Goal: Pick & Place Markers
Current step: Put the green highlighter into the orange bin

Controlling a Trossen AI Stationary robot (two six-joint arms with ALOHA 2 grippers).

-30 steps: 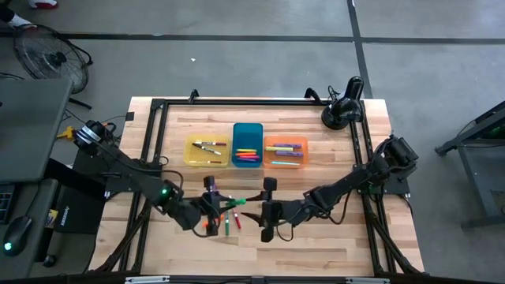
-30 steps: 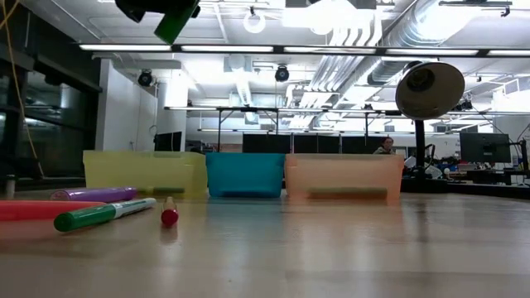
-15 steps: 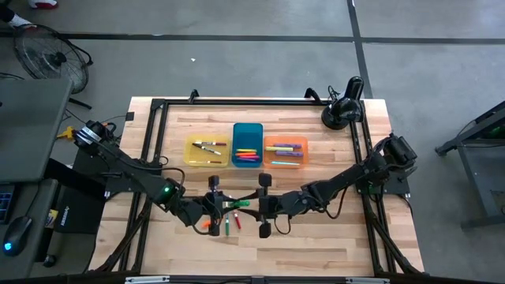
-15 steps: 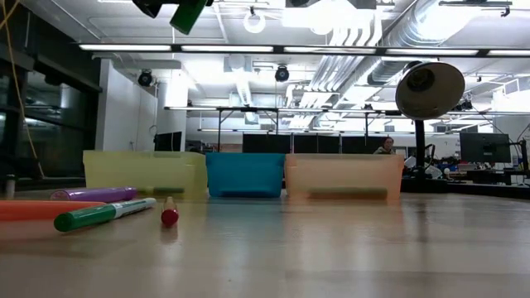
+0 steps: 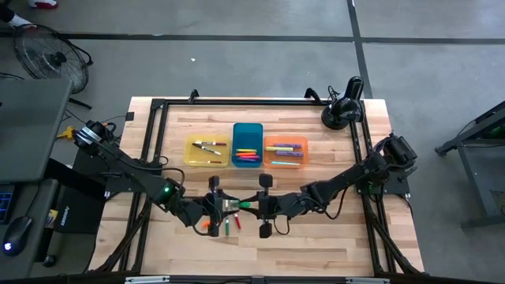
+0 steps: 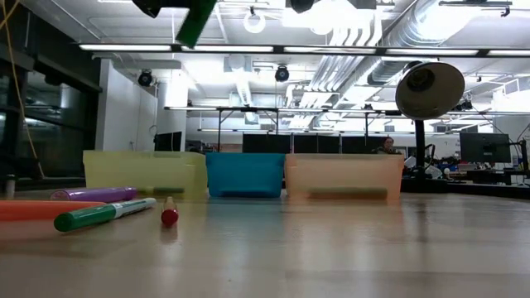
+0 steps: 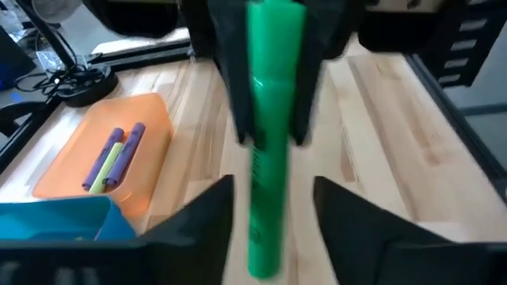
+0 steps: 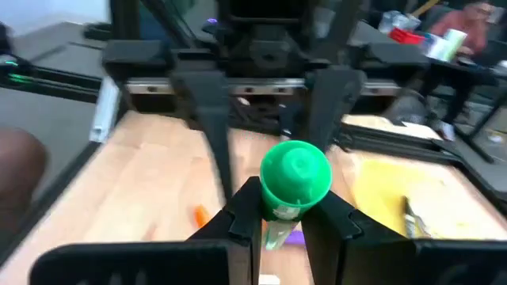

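A green marker (image 5: 243,205) hangs in the air between my two grippers over the near middle of the table; it also shows in the low view (image 6: 195,20). My right gripper (image 8: 287,218) (image 5: 252,207) is shut on it. My left gripper (image 7: 273,229) (image 5: 227,204) is open, its fingers standing on either side of the marker's near end without touching. Several more markers lie flat on the table below the left gripper: purple (image 6: 95,194), orange (image 6: 33,209), green (image 6: 103,213) and red (image 6: 169,217). My right gripper pinches the green marker between its two fingers (image 7: 238,87) at the end toward the table's right (image 8: 295,196). It comes level from the table's right, fingers lying along the marker. The marker is lifted clear, about level, its free end (image 7: 265,253) reaching between the left gripper's open fingers.
Three trays stand side by side toward the far edge: yellow (image 5: 192,151), blue (image 5: 248,130) and orange (image 5: 285,161), each with markers in it. A black lamp (image 5: 343,106) stands at the far right corner. Bare wood lies to the near right.
My right gripper has closed on the green marker at the left gripper. The marker, held aloft the whole time, has shifted a little toward the table's right.
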